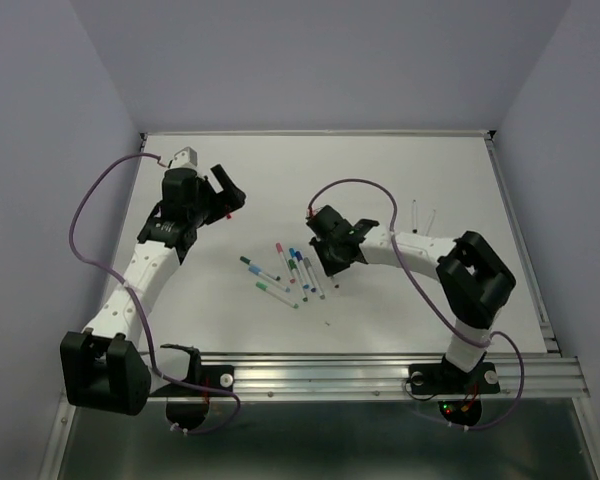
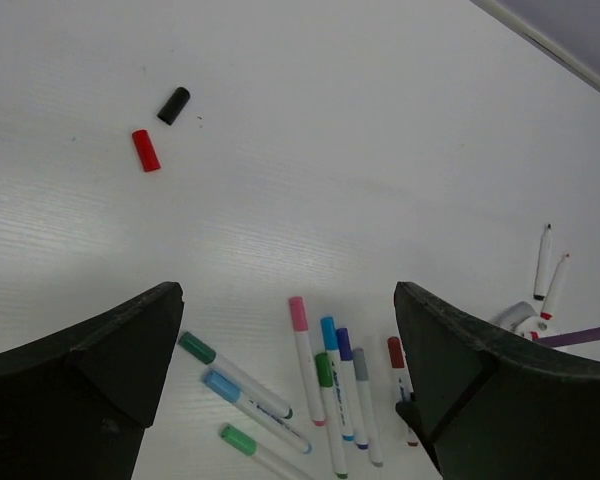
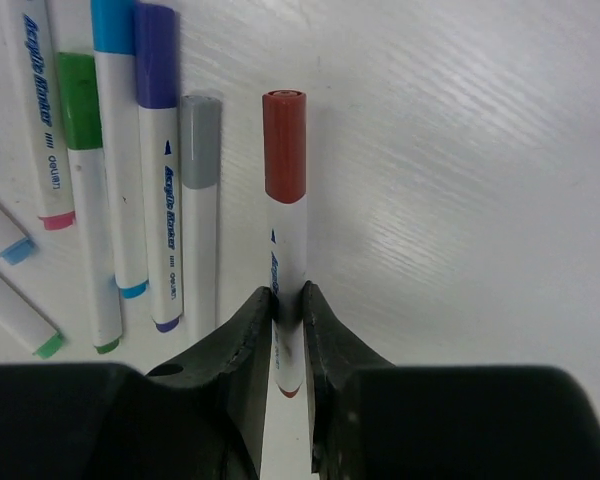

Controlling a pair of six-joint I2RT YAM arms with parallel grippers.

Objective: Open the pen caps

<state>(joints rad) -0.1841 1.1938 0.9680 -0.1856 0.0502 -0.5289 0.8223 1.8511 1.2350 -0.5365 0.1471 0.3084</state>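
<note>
Several capped pens lie in a cluster mid-table point(image 1: 292, 275). My right gripper point(image 3: 287, 300) is shut on the white barrel of a pen with a dark red cap point(image 3: 284, 145), which lies on the table; in the top view this gripper point(image 1: 331, 270) is at the cluster's right side. Beside it lie pens with a grey cap point(image 3: 201, 140), a purple cap point(image 3: 156, 55), a blue cap point(image 3: 112, 25) and a green cap point(image 3: 78, 100). My left gripper point(image 2: 288, 296) is open and empty, raised above the table to the left of the cluster point(image 1: 228, 196). Pink point(image 2: 298, 313), teal point(image 2: 197, 347) and light blue point(image 2: 220, 385) caps show below it.
A loose red cap point(image 2: 145, 150) and a loose black cap point(image 2: 173, 105) lie apart on the white table point(image 1: 400, 170) near the left gripper. Two uncapped pens point(image 2: 550, 272) lie at the right, also seen in the top view point(image 1: 424, 216). A raised rail runs along the table's right edge point(image 1: 525, 250).
</note>
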